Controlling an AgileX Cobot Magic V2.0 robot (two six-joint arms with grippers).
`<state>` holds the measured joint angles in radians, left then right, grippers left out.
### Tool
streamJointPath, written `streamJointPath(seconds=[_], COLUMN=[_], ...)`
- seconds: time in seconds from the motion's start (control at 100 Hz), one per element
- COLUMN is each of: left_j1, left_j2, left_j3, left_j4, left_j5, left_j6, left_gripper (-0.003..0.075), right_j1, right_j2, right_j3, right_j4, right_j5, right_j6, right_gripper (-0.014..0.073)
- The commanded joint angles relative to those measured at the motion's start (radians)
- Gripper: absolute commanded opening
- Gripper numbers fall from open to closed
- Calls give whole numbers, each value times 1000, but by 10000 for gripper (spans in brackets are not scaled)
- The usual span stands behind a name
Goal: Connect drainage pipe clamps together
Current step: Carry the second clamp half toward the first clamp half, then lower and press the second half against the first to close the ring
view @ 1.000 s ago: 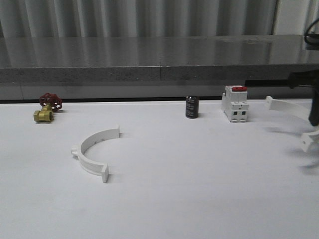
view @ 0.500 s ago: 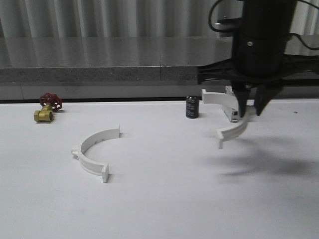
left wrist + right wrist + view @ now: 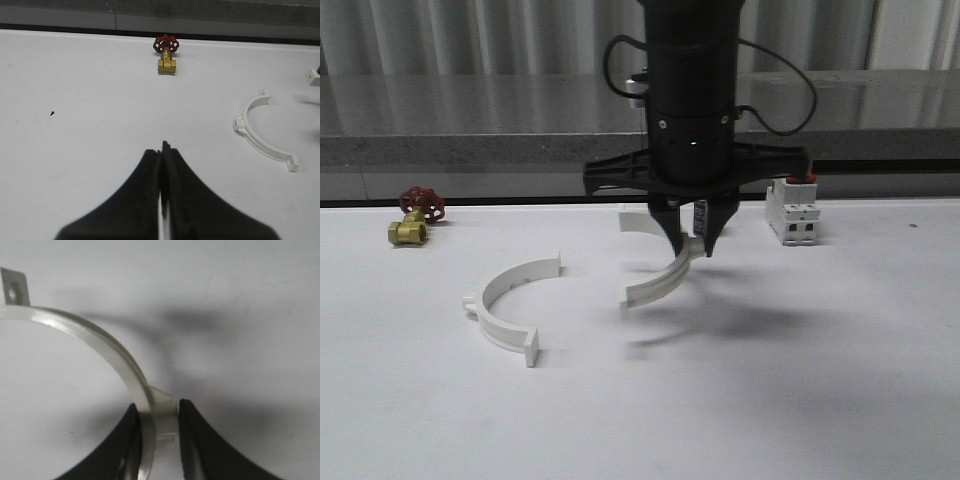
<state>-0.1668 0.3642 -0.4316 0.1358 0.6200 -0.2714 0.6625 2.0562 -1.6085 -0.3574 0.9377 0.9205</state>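
Note:
One white half-ring drainage pipe clamp (image 3: 507, 304) lies on the white table at the left, its open side facing right; the left wrist view has it too (image 3: 262, 135). A second clamp (image 3: 655, 280) hangs above the table at the middle, and my right gripper (image 3: 692, 245) is shut on its side lug. In the right wrist view that clamp (image 3: 90, 337) curves away from the black fingers (image 3: 195, 440), its flanged end tab raised. My left gripper (image 3: 162, 150) is shut and holds nothing, hovering over bare table.
A brass valve with a red handwheel (image 3: 413, 218) sits at the far left. A white breaker with a red top (image 3: 792, 210) stands at the back right. A small black cylinder (image 3: 700, 213) is partly hidden behind my right arm. A grey ledge runs along the back.
My right arm has carried its clamp leftward from the table's right edge, past the breaker, to the middle. The clamp lying at the left has stayed put.

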Motion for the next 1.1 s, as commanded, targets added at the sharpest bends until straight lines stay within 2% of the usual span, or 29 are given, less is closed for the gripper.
streamJointPath(seconds=[0.0, 1.09], left_j1=[0, 0], left_j2=[7, 7], left_j3=[-24, -24], left_j4=[-4, -4], left_j5=[-72, -72], left_j6=[0, 0], left_gripper=[-20, -20], right_j1=[16, 43], right_j2=[-33, 35], right_j3=[-54, -80], right_j4=[-9, 47], right_j5=[-9, -109], right_j6=[15, 109], right_gripper=[91, 91])
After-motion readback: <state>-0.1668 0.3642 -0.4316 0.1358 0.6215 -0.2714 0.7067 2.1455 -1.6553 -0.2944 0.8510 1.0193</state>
